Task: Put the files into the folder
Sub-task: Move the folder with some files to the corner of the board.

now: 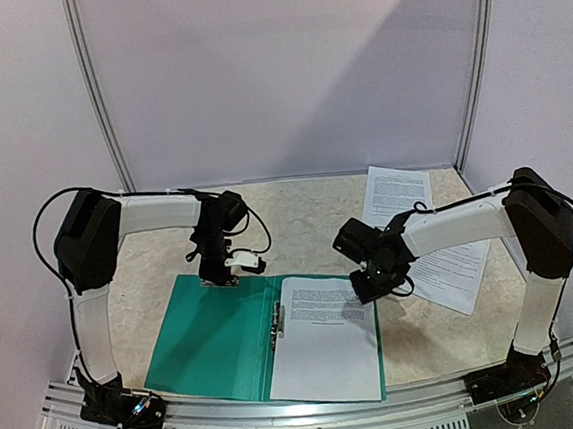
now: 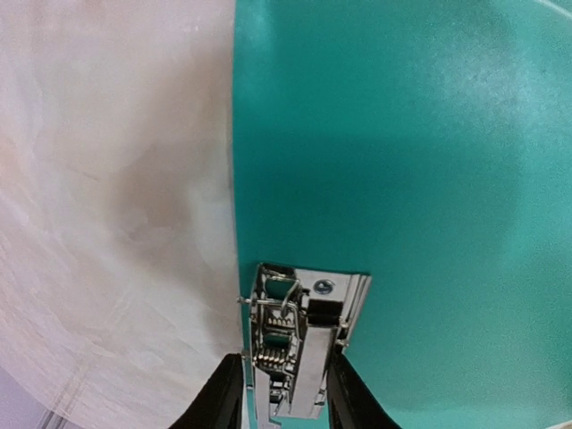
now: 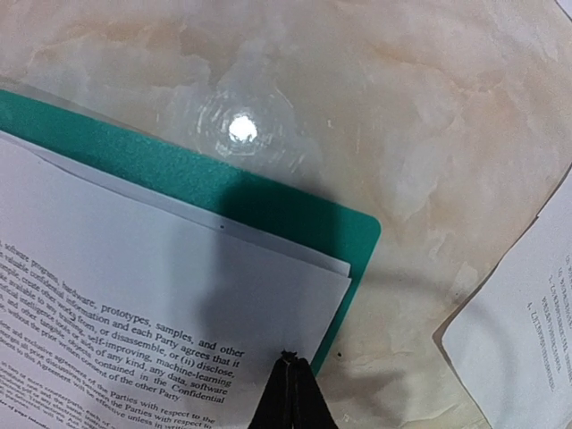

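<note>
The teal folder (image 1: 212, 336) lies open near the table's front edge. White printed files (image 1: 323, 342) lie on its right half, beside a spine clip (image 1: 277, 321). My left gripper (image 1: 219, 276) is at the far edge of the folder's left cover (image 2: 429, 179). Its fingers are part open on both sides of a metal clip (image 2: 299, 340) at that edge, around the left gripper's midpoint (image 2: 284, 393). My right gripper (image 1: 368, 290) is shut. Its tips (image 3: 289, 359) rest on the top sheet (image 3: 134, 286) near the folder's far right corner (image 3: 304, 219).
Two more printed sheets lie on the table to the right, one at the back (image 1: 395, 195) and one under the right arm (image 1: 452, 270). The latter's corner shows in the right wrist view (image 3: 527, 340). Walls enclose the table's back and sides.
</note>
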{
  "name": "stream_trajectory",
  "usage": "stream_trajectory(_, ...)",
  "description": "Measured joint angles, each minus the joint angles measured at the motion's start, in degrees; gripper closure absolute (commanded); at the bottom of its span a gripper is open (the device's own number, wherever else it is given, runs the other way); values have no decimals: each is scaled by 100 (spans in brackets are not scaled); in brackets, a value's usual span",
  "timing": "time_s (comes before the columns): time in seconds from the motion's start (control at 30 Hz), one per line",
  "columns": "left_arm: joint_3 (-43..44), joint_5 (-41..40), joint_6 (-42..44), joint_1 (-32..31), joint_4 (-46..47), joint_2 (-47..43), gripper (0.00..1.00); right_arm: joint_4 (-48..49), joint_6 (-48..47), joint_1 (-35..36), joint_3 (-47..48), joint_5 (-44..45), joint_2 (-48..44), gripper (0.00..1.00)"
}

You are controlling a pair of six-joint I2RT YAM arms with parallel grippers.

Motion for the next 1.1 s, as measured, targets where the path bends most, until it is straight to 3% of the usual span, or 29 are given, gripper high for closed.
stream_trajectory(0.3,57,-90,-229,31,-48,7,56,-68,-127,0,448,61,-472,91)
stream_trajectory(0.53,63,-63,-385,181,-219,9,39,227,-251,2,33,-291,-1025,78)
stream_trajectory(0.67,136,177,-507,361,-393,-13,31,566,-608,116,-140,-789,-1198,76)
stream_trajectory(0.9,199,870,-763,529,-649,-645,30,857,-1401,763,1163,-1314,-435,77)
stream_trajectory(1.1,192,2253,-1434,562,-859,-1381,41,1207,-1523,970,1611,-1794,531,95)
